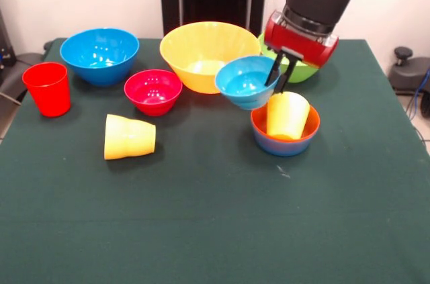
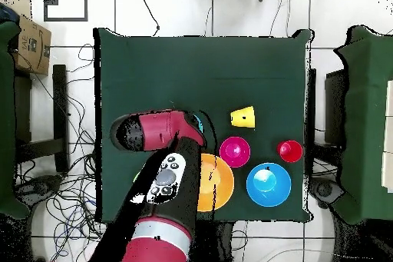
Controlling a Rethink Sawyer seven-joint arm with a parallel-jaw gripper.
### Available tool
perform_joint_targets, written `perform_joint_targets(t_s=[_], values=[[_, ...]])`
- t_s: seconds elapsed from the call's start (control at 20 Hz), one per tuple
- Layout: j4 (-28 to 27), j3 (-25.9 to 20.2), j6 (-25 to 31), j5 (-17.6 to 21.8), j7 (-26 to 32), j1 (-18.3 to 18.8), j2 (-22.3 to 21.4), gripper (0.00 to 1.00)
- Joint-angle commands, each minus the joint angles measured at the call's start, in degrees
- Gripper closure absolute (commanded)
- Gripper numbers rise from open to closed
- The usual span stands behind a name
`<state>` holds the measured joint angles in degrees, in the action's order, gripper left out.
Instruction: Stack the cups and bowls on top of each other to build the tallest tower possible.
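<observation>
Green table [image 1: 201, 230] bare in front, gripper [image 1: 279, 79] pinching light-blue bowl [image 1: 245, 82] rim aloft

Bright, even room light; soft shadows, glossy glare on bowls [image 1: 201, 52].

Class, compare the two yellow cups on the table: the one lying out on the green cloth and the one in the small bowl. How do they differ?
The loose yellow cup lies on its side on the green cloth; the nested yellow cup stands tilted inside the orange-and-blue bowl. The loose cup is pale yellow, the nested one too. The loose cup lies clear of the gripper; the nested one sits just below it. Both are tapered and handleless.
</observation>
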<state>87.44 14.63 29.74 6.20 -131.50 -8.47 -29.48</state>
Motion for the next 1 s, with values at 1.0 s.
perform_joint_targets(t_s=[1.0], values=[[-5.1,1.9,1.3,-9.3,-10.7,-6.7,4.4,1.0]])
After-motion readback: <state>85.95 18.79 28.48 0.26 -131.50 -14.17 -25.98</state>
